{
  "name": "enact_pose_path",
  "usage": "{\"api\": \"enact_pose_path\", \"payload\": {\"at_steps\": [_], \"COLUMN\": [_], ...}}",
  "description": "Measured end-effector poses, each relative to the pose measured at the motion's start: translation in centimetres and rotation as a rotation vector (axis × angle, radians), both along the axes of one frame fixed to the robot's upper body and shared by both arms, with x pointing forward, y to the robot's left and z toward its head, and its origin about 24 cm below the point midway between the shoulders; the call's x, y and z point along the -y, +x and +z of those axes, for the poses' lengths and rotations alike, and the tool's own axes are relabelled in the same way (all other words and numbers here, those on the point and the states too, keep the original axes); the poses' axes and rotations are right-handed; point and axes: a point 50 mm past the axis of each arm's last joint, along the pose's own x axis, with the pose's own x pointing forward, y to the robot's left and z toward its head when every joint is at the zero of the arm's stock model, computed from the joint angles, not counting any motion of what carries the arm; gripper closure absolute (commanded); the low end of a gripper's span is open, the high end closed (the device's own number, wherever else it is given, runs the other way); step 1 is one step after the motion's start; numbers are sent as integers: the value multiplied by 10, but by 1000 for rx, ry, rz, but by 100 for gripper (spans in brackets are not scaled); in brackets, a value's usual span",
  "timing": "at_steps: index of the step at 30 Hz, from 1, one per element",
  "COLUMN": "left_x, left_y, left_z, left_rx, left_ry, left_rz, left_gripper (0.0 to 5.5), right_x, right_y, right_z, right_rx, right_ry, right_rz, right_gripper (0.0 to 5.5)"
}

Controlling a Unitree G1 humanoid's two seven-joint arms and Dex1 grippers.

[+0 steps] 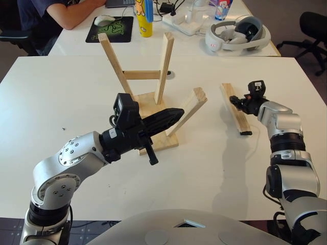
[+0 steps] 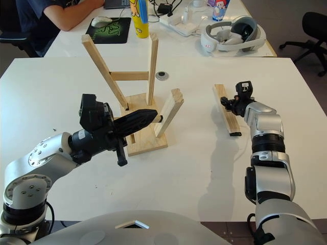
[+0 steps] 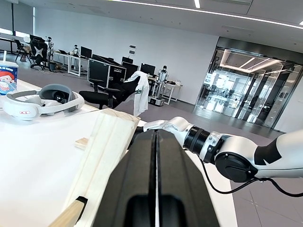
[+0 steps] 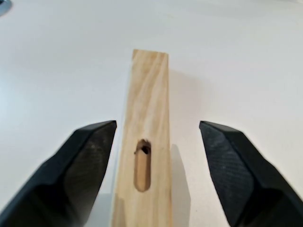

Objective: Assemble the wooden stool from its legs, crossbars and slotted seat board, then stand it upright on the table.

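The slotted seat board (image 1: 168, 142) lies flat mid-table with two legs (image 1: 115, 61) (image 1: 164, 66) standing up from it, joined by a crossbar (image 1: 142, 75). A third leg (image 1: 190, 108) leans tilted at the board's right edge. My left gripper (image 1: 176, 112) is shut with nothing in it, hovering over the board, its tip close beside that leaning leg (image 3: 102, 156). A loose leg (image 1: 236, 115) with a slot (image 4: 142, 163) lies flat on the table to the right. My right gripper (image 4: 156, 125) is open, its fingers astride the far end of that loose leg, apart from the wood.
A second table behind carries a white headset (image 1: 237, 33), a yellow bottle (image 1: 144, 15), a mouse on a black pad (image 1: 110, 28) and a seated person's arm. A small dark disc (image 2: 162, 75) lies behind the stool. Bare tabletop spreads left and front.
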Motion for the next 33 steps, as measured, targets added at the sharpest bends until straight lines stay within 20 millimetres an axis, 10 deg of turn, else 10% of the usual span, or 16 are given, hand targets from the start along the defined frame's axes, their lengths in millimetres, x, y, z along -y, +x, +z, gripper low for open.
{"api": "enact_pose_path", "payload": {"at_steps": [28,33], "left_x": [1,1], "left_y": [-1,-1], "left_z": [-1,-1], "left_rx": [-6,-6], "left_ry": [-4,-4], "left_rz": [-4,-3], "left_gripper": [550,550], "right_x": [6,5], "right_y": [-20,-21], "right_z": [-22,-23], "right_rx": [-98,-109], "right_ry": [-94,-90], "right_rz": [13,12], "right_gripper": [224,298]}}
